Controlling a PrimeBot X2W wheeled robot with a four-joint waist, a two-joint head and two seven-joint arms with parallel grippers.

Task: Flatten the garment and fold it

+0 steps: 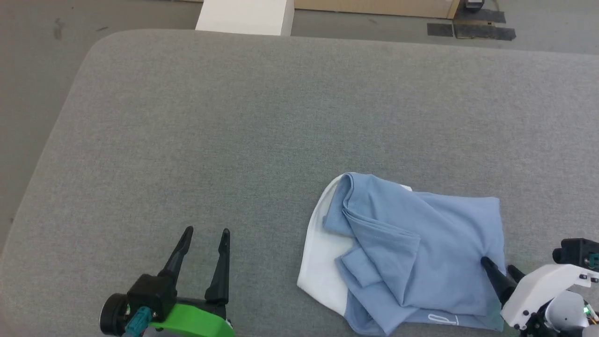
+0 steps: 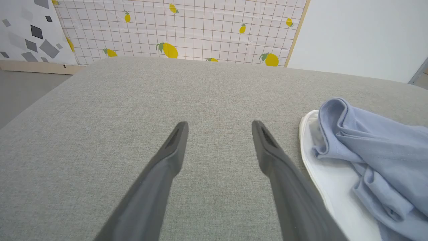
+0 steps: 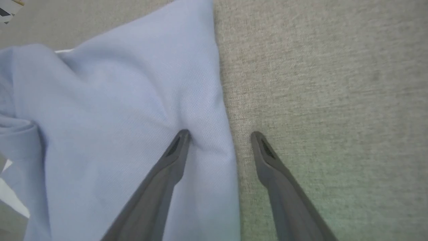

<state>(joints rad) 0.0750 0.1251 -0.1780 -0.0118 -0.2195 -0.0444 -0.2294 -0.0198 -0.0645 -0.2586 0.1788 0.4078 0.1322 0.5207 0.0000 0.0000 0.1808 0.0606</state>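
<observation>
The garment [image 1: 412, 243], a light blue shirt with a white part along its left side, lies crumpled near the table's front right. It also shows at the right of the left wrist view as the garment [image 2: 374, 160]. My right gripper [image 1: 498, 267] is open and straddles the garment's right edge: one finger presses into the blue fabric [image 3: 133, 117], the other rests on bare table beside the edge. My left gripper [image 1: 206, 234] stands open over bare table well to the left of the garment, nothing between its fingers [image 2: 177, 140].
The grey padded table [image 1: 281, 117] stretches wide to the back and left. Its rounded far left corner drops to the floor. A white box [image 1: 243, 16] and a wooden board stand beyond the far edge. A lemon-print panel [image 2: 180, 30] stands behind the table.
</observation>
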